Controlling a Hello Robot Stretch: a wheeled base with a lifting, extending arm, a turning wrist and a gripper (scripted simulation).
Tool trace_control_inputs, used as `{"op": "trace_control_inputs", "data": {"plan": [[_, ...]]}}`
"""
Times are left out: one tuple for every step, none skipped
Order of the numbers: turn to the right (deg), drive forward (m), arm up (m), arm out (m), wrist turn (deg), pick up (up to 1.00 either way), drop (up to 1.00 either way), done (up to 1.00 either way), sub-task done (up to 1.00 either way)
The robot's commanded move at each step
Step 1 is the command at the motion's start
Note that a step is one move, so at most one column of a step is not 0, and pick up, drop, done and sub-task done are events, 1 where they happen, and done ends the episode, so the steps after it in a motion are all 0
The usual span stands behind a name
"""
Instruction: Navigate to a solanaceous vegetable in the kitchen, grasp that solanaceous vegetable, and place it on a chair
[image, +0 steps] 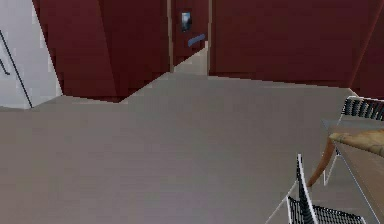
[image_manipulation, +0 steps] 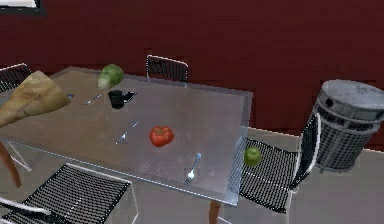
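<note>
One dark cup (image_manipulation: 117, 98) (contents unclear), red tomato (image_manipulation: 161, 135) nearby

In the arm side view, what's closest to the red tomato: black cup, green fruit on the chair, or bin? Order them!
1. black cup, on the table, up-left of the tomato.
2. green fruit, on the chair at the table's right end.
3. bin, on the floor, far right.

Tomato (image_manipulation: 161, 135) lies on table (image_manipulation: 205, 112), round fruit (image_manipulation: 253, 155) on chair (image_manipulation: 272, 182).
</note>
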Motion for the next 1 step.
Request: {"op": "trace_control_inputs", "data": {"plan": [[0.0, 0.0, 0.3, 0.0, 0.0, 0.0, 0.0, 0.0, 0.0]]}}
